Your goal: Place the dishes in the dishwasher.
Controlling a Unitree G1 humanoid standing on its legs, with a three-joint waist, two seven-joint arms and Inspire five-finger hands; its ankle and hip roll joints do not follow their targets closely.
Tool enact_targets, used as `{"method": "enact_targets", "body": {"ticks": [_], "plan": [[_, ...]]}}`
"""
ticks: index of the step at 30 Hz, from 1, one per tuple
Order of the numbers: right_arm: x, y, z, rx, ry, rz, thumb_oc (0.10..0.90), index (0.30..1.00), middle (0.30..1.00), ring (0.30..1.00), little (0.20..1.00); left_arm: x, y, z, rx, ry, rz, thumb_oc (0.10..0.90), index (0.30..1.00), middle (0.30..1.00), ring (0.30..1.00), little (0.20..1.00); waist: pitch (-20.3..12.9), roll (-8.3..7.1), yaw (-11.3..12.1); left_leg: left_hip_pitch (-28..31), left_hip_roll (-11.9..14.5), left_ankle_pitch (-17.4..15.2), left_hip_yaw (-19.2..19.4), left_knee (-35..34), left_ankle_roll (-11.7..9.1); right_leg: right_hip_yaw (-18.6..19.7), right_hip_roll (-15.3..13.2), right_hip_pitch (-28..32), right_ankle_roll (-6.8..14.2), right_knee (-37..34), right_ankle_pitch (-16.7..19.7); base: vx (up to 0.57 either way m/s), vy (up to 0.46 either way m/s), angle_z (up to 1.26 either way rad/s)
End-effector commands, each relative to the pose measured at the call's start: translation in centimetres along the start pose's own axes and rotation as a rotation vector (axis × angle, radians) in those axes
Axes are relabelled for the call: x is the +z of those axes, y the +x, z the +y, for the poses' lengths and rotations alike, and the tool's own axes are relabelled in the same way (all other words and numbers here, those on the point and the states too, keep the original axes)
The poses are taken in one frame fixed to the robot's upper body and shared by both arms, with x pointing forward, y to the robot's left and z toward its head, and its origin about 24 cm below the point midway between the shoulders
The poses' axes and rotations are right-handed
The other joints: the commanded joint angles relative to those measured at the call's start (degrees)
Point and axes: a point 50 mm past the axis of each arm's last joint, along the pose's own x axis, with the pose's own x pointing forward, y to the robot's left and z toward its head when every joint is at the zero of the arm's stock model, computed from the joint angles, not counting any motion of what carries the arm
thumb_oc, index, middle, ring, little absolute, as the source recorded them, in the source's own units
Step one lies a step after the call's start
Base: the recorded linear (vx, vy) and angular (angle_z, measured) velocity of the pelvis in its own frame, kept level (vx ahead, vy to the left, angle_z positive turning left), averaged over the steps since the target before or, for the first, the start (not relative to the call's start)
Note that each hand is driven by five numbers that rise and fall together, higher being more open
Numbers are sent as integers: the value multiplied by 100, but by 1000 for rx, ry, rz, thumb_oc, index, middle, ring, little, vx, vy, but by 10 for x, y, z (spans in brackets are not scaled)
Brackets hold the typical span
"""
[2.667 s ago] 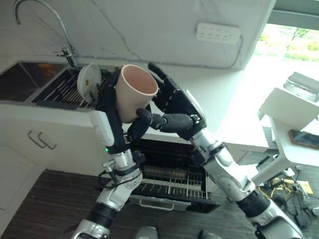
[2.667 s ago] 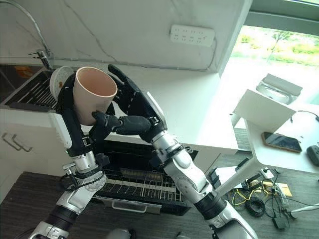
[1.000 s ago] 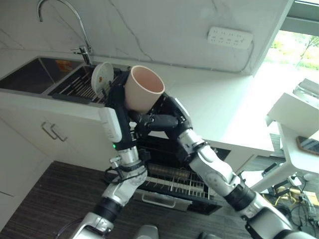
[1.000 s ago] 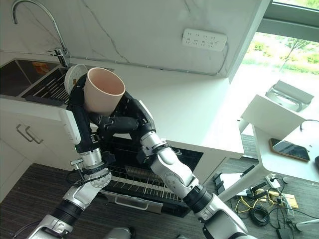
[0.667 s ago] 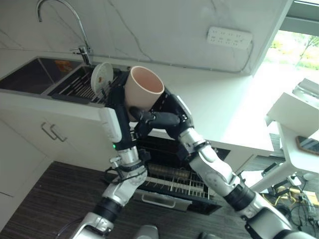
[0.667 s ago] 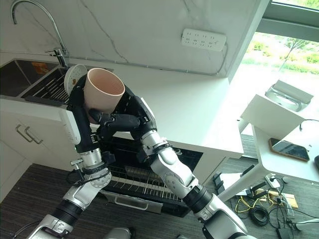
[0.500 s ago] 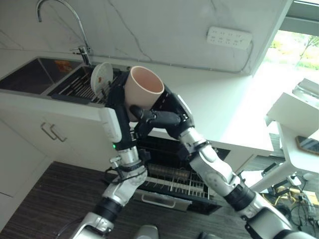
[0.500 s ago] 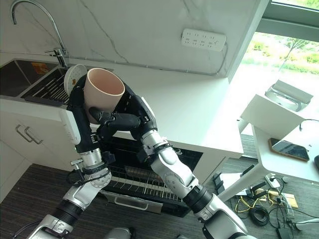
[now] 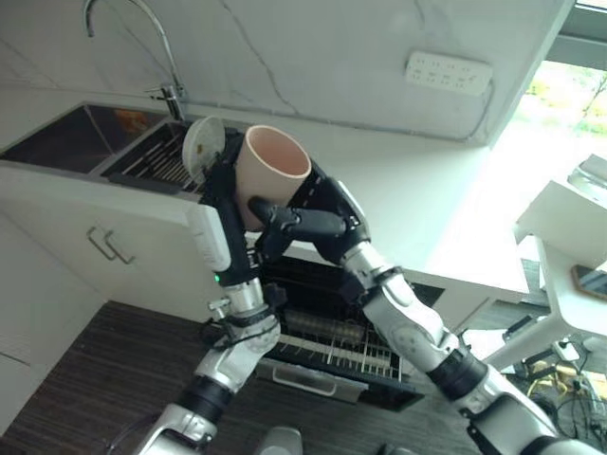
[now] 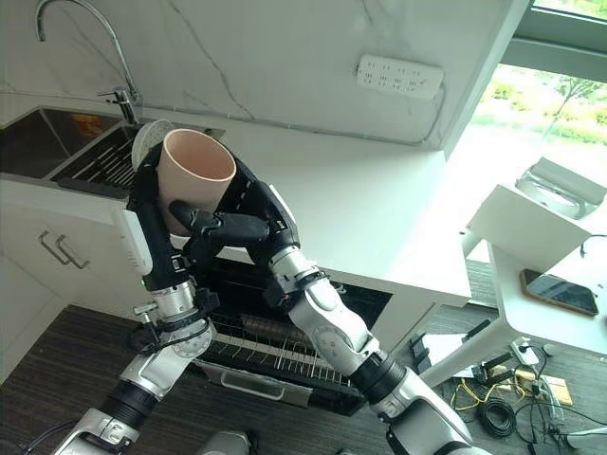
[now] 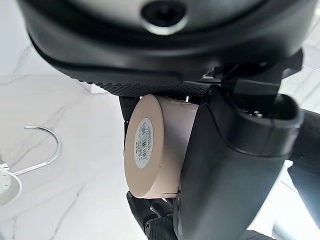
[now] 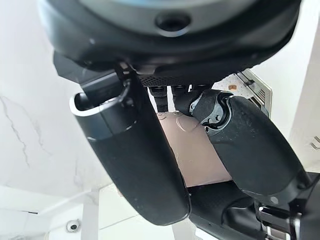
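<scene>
A beige cup (image 9: 270,175) is held upright, mouth up, above the counter's front edge. My left hand (image 9: 216,185) grips it from the left, fingers curled round its wall. My right hand (image 9: 322,204) reaches round it from the right, with its thumb (image 9: 285,216) laid across the cup's front and its fingers behind. In the left wrist view the cup (image 11: 165,145) shows its stickered base, clamped by the left hand's thumb (image 11: 230,170). In the right wrist view the cup (image 12: 195,152) sits beside the right hand's thumb (image 12: 135,150). Below, the dishwasher's rack (image 9: 332,346) is pulled out.
A white plate (image 9: 200,142) stands in a wire rack over the sink (image 9: 81,137), under a faucet (image 9: 161,43). The white counter (image 9: 417,190) runs to the right. A small white table (image 10: 541,246) with a phone (image 10: 560,294) stands at the far right.
My right hand, spread open beside the cup 2.7 s ago, has moved in round it, still open. Over the last second the hands and cup have shifted slightly along with the camera.
</scene>
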Motion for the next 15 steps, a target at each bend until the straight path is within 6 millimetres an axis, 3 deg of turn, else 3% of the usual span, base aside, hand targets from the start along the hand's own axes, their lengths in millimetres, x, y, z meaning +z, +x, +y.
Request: {"method": "enact_targets", "body": {"ticks": [1, 15], "plan": [[66, 38, 62, 249, 75, -313, 800, 900, 900, 900, 900, 30, 21, -15, -4, -145, -163, 400, 300, 300, 300, 300, -243, -140, 49, 355, 40, -729, 0, -155, 59, 287, -20, 184, 191, 12, -618, -10, -3, 11], [66, 45, 68, 198, -10, -321, 800, 900, 900, 900, 900, 35, 18, -24, -60, -153, -174, 400, 300, 300, 300, 300, -193, -155, 123, 335, -3, -727, -38, -155, 70, 229, -45, 176, 198, 12, -590, -11, -1, 3]]}}
